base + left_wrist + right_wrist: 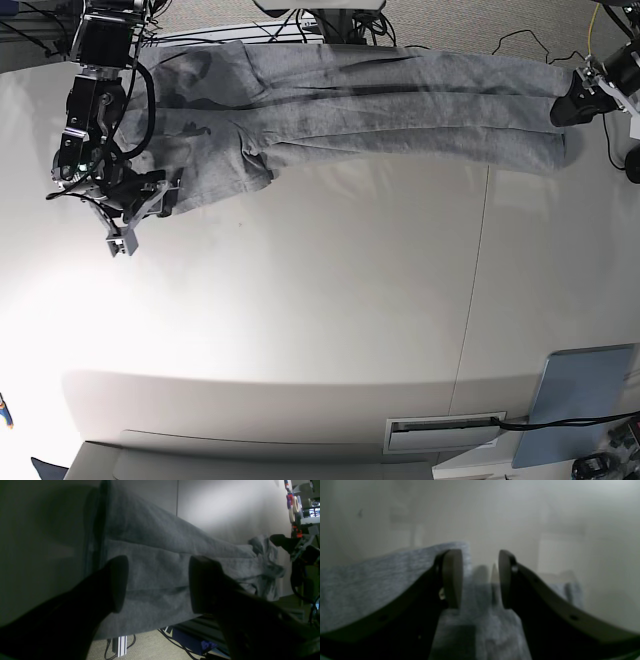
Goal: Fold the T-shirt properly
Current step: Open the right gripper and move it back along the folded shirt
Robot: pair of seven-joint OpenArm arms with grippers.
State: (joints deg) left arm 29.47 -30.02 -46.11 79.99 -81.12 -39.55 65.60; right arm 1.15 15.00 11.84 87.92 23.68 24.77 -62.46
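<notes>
One grey T-shirt lay on one white table. Two grippers were present, left and right. One blue board sat at the table's corner.

A heather-grey T-shirt, mottled with darker creases, spans the 12 o'clock edge of a plain white table. The left gripper shows black fingers against the grey cloth, while the right gripper has black fingers. A pale blue board sits at 4 o'clock, and black cables trail over speckled beige-grey carpet beyond.
</notes>
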